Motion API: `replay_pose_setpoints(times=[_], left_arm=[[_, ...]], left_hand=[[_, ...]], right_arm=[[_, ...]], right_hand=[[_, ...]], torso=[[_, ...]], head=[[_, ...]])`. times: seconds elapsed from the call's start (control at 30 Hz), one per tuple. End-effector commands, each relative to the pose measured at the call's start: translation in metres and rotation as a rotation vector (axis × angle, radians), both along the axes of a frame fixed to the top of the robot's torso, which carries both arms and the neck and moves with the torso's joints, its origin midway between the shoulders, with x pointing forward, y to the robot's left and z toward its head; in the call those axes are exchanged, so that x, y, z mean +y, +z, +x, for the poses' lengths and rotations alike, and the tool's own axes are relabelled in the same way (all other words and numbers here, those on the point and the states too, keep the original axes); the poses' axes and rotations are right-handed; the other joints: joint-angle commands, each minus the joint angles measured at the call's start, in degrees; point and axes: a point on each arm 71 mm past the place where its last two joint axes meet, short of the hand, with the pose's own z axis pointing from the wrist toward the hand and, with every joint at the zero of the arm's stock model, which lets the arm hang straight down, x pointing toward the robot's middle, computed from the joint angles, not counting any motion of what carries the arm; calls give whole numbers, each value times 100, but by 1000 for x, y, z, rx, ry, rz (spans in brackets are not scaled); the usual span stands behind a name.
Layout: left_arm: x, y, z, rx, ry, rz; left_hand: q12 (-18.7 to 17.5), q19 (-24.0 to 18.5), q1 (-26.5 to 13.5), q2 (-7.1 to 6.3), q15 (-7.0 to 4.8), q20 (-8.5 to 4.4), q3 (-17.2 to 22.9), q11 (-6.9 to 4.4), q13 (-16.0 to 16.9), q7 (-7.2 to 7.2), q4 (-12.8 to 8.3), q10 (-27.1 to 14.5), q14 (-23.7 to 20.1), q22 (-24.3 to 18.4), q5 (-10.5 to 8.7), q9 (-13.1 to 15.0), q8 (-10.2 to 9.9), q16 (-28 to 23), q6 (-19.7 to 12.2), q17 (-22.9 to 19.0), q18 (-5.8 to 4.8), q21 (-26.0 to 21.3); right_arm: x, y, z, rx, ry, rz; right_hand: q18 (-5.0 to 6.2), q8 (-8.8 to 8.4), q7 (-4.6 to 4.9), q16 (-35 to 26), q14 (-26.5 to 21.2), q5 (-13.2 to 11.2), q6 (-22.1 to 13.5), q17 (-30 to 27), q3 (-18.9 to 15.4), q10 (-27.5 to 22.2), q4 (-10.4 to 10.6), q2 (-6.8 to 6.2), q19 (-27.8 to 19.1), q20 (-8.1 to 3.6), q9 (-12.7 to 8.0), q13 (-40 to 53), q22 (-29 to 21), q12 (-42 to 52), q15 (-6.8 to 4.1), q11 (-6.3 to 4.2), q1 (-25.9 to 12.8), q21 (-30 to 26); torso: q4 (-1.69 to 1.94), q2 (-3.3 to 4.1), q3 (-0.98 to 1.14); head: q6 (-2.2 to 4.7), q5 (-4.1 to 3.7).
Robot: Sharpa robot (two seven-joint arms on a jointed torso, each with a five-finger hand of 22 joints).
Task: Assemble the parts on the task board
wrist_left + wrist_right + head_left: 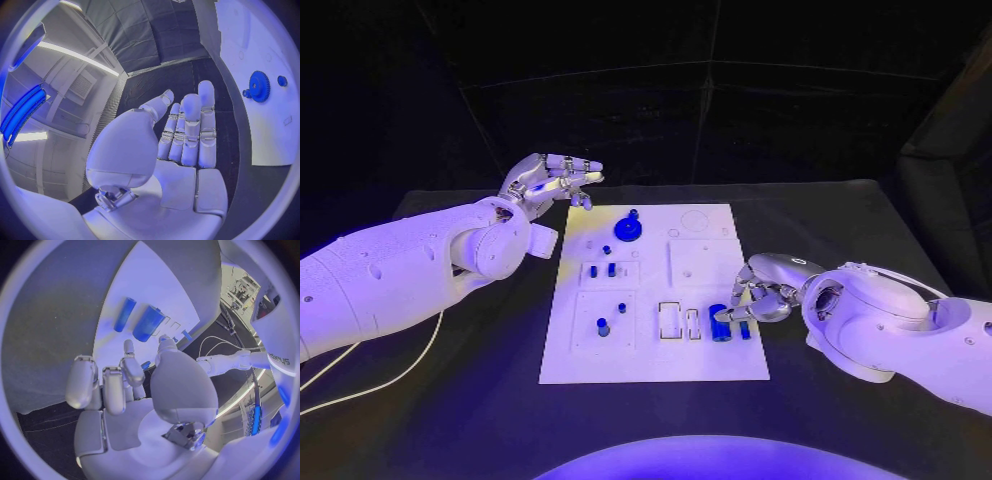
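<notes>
The white task board (pixel 661 350) lies in the middle of the black table. A blue gear (pixel 629 230) stands at its far end, small blue pegs (pixel 603 269) sit mid-board, and a thick blue cylinder (pixel 718 322) with a thin blue bar (pixel 744 328) lies near the right edge. My left hand (pixel 553 180) hovers off the board's far left corner, fingers straight and holding nothing; its wrist view shows the gear (pixel 257 86) beyond the fingers (pixel 190 130). My right hand (pixel 762 298) sits at the board's right edge just beside the cylinder (pixel 148 323), fingers (pixel 106 385) bent but apart, nothing in them.
Rectangular slots (pixel 671 320) lie left of the cylinder, and two more blue pegs (pixel 603 326) stand in the near left part of the board. A pale cable (pixel 387 370) trails over the table at the left. Dark curtains close off the back.
</notes>
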Motion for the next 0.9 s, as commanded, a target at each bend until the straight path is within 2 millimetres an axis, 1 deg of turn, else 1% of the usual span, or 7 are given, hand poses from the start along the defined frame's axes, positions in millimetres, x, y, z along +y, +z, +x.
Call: replay_pose_setpoints(times=[0.03, 0.3, 0.57, 0.67, 0.7, 0.8, 0.9], left_arm=[[0, 1, 0, -2, -5, -6], [1, 0, 0, 1, -2, -3], [1, 0, 0, 5, -5, -2], [2, 0, 0, 6, -5, -2], [2, 0, 0, 6, -4, -2], [2, 0, 0, 7, -4, -1], [2, -1, -1, 9, -6, -1]], left_hand=[[28, 1, -22, 42, -8, 21, -37, -6, -6, 9, -6, -34, -41, -6, 1, -1, 22, -20, -34, -6, 38, -34], [28, 1, -22, 42, -8, 21, -37, -6, -6, 9, -6, -34, -41, -6, 1, -1, 22, -20, -34, -6, 38, -34], [28, 1, -22, 42, -8, 21, -37, -6, -6, 9, -6, -34, -41, -6, 1, -1, 22, -20, -34, -6, 38, -34], [28, 1, -22, 42, -8, 21, -37, -6, -6, 9, -6, -34, -41, -6, 1, -1, 22, -20, -34, -6, 38, -34], [28, 1, -22, 42, -8, 21, -37, -6, -6, 9, -6, -34, -41, -6, 1, -1, 22, -20, -34, -6, 38, -34], [28, 1, -22, 42, -8, 21, -37, -6, -6, 9, -6, -34, -41, -6, 1, -1, 22, -20, -34, -6, 38, -34], [28, 1, -22, 42, -8, 21, -37, -6, -6, 9, -6, -34, -41, -6, 1, -1, 22, -20, -34, -6, 38, -34]], right_arm=[[2, -4, 0, -1, 11, -40], [15, -12, -3, 1, 43, -29], [19, -21, -3, 27, 47, -49], [21, -24, -3, 33, 44, -55], [22, -25, -3, 29, 42, -54], [24, -25, -3, 13, 37, -45], [26, -25, -3, 1, 31, -40]], right_hand=[[-102, 36, -7, 22, 372, 52, -49, 271, -24, -52, -5, 7, 42, -7, 11, 5, 16, -13, -40, 6, 29, 23], [-103, 69, -11, 26, 374, 70, -52, 282, -14, -48, -8, 31, 41, -8, 22, 30, 21, -6, -42, 3, 59, 26], [-106, 167, -25, 37, 379, 104, -56, 312, 29, -43, -18, 151, 46, -14, 52, 76, 48, -8, -51, -10, 161, 40], [-106, 214, -30, 41, 380, 155, -68, 322, 55, -47, -33, 222, 44, -18, 66, 88, 52, -21, -55, -15, 258, 42], [-107, 250, -36, 42, 380, 200, -69, 327, 86, -49, -51, 293, 44, -22, 76, 97, 57, -31, -60, -20, 358, 45], [-107, 326, -50, 65, 390, 70, -51, 390, 186, -48, -129, 488, 40, -30, 97, 115, 63, -57, -72, -34, 677, 47], [-109, 353, -49, 73, 393, 95, -57, 415, 235, -51, -204, 582, 41, -35, 101, 116, 75, -86, -75, -38, 885, 52]], torso=[[0, 3, -4], [-28, 2, 3], [17, 1, -7], [16, 3, -4], [17, 3, -3], [16, 3, 0], [6, 3, -2]], head=[[-12, 3], [8, 65], [-9, 26], [-8, 42], [-11, 46], [-22, 57], [-18, 60]])
